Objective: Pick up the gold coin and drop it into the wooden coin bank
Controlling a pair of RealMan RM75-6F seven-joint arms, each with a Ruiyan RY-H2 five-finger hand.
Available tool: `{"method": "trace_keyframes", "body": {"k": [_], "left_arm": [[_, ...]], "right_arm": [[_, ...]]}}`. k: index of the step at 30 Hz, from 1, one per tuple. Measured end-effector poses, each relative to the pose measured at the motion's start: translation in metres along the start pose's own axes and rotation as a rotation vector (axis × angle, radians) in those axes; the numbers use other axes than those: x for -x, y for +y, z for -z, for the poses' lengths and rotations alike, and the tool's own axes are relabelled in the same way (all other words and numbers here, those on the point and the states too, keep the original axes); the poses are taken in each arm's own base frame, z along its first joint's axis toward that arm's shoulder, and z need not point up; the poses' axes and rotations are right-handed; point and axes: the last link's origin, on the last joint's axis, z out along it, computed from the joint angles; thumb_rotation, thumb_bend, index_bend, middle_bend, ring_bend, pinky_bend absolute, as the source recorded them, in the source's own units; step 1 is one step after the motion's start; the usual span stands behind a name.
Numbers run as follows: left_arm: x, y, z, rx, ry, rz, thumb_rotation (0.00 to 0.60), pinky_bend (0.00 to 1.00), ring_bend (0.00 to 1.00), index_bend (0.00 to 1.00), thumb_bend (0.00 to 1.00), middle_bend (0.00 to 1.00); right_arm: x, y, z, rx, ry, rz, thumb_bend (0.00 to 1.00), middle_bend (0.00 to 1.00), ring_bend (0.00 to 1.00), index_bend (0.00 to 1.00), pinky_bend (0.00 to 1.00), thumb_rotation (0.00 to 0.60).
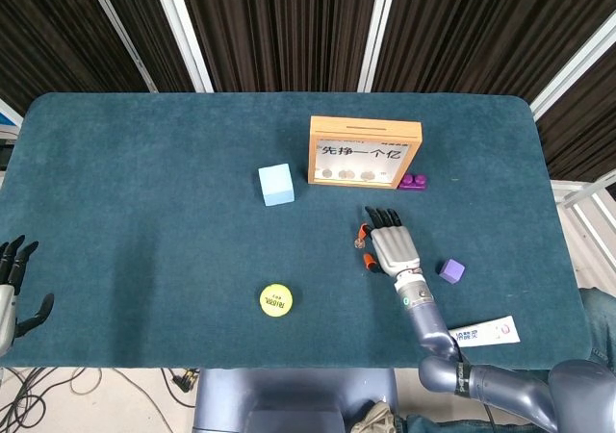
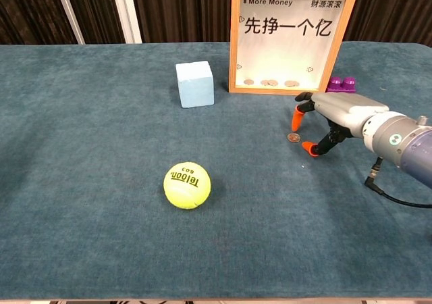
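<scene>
From the head view, my right hand (image 1: 390, 247) hovered over the worktop (image 1: 144, 192) toward its right front, fingers (image 1: 364, 229) spread and grasping nothing, the gold coin (image 1: 361, 243) lying just beside them. The wooden coin bank (image 1: 365, 151) stood nearer the far edge. My left hand (image 1: 13, 289) hung released off the left front corner.

From the chest view, the coin (image 2: 293, 137) lay flat between two orange fingertips (image 2: 295, 121), untouched.

The head view looks steeply down on the whole table (image 1: 144, 164); the chest view looks low across the same table, nearer.
</scene>
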Motion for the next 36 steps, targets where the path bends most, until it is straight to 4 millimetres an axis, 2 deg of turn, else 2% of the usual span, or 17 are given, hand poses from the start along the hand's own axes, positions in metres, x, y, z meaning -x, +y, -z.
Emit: {"method": "trace_keyframes", "body": {"k": [36], "left_arm": [[-0.0014, -0.0009, -0.0015, -0.007, 0.012, -0.010, 0.600, 0.00, 0.00, 0.11, 0.34, 0.00]], "right_arm": [[0.0034, -0.0004, -0.0049, 0.014, -0.012, -0.016, 0.47, 0.06, 0.00, 0.42, 0.00, 0.600]]}}
